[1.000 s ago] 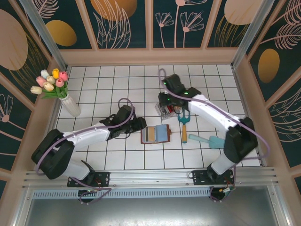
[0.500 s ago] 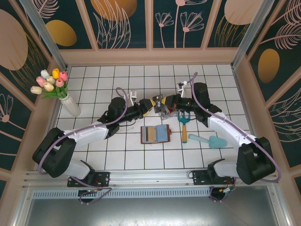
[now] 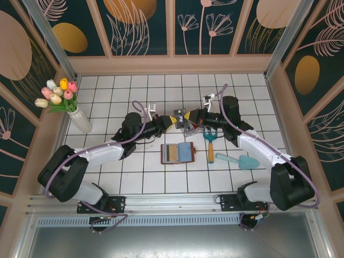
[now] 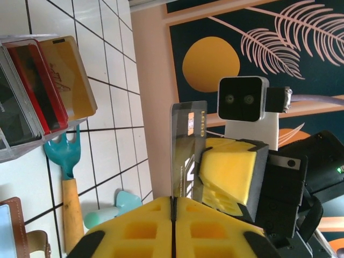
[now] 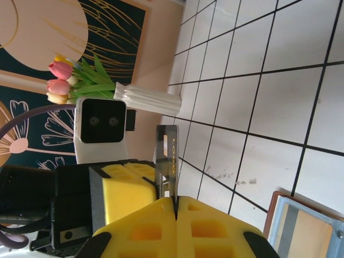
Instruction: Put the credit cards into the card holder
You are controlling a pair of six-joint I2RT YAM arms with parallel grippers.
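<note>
Both arms reach inward and meet over mid-worktop (image 3: pixel 107 91). Left fingers (image 4: pixel 140 231) and right fingers (image 5: pixel 145 231) each pinch the same grey card (image 4: pixel 188 150), held on edge. Its lower edge is buried in the pads, and the print is probably a logo. The card holder (image 3: pixel 179 153) lies open just nearside.

White-tiled floor (image 3: pixel 134 177) walled by dark floral panels
Beyond the fingers (image 3: pixel 172 120) stands the back wall (image 3: pixel 145 32), teal panels with gold discs and pale leaf drawings in tan wooden frames; matching side walls (image 3: pixel 21 123) flank them; far to their left a white vase of tulips (image 3: pixel 80 121) sits by the wall. Light is even.
</note>
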